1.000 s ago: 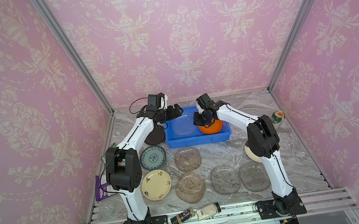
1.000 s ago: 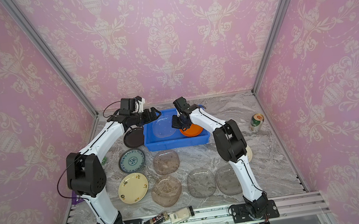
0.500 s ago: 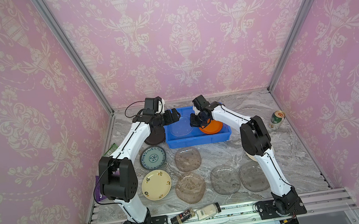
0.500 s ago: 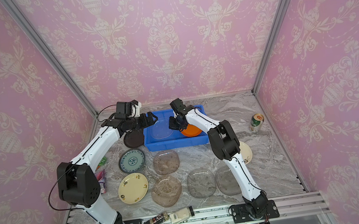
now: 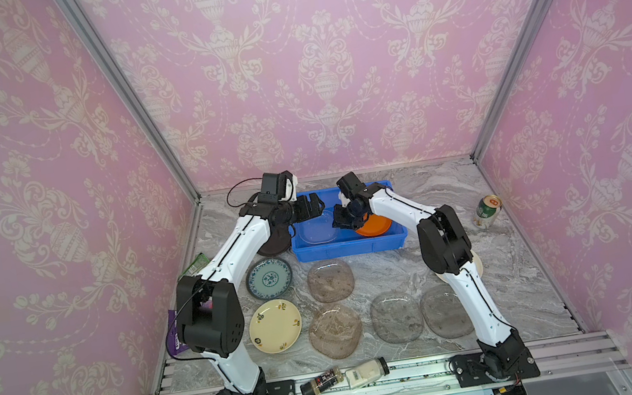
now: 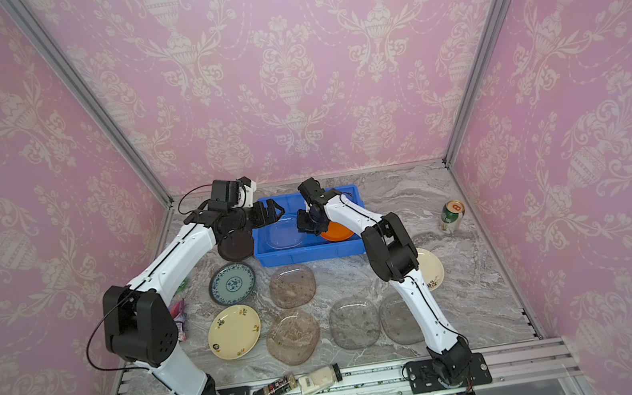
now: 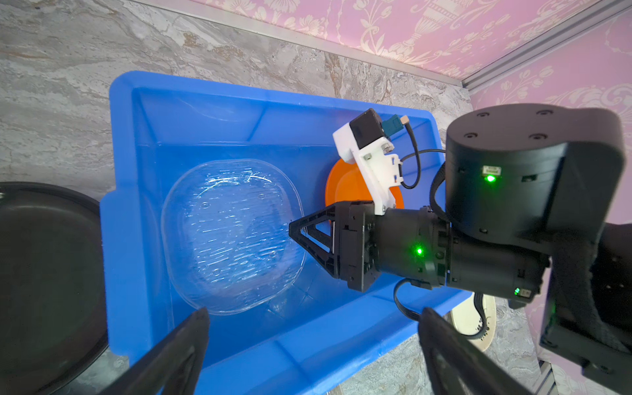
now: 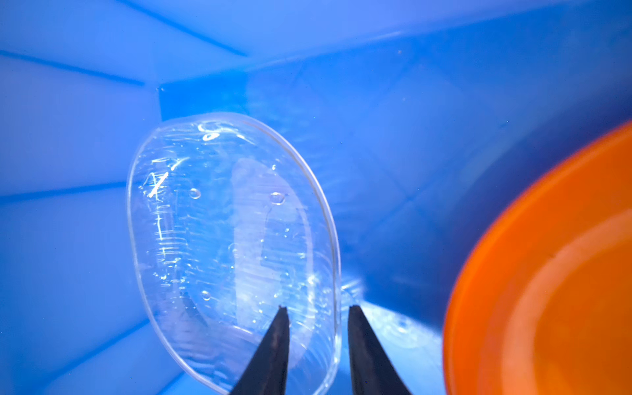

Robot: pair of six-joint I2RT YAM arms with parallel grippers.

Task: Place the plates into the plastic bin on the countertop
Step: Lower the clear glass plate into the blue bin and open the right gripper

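Clear plate in bin, rim between right jaws

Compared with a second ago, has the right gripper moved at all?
Yes. Against the plastic bin, the right gripper has mainly come down, toward the clear plate.

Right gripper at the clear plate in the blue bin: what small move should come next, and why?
Probably draw the right gripper straight back off the clear plate before lifting. Its jaws stand apart astride the plate's rim without pinching it, and the plate already lies in the blue bin beside the orange plate. Moving sideways first might drag the rim.
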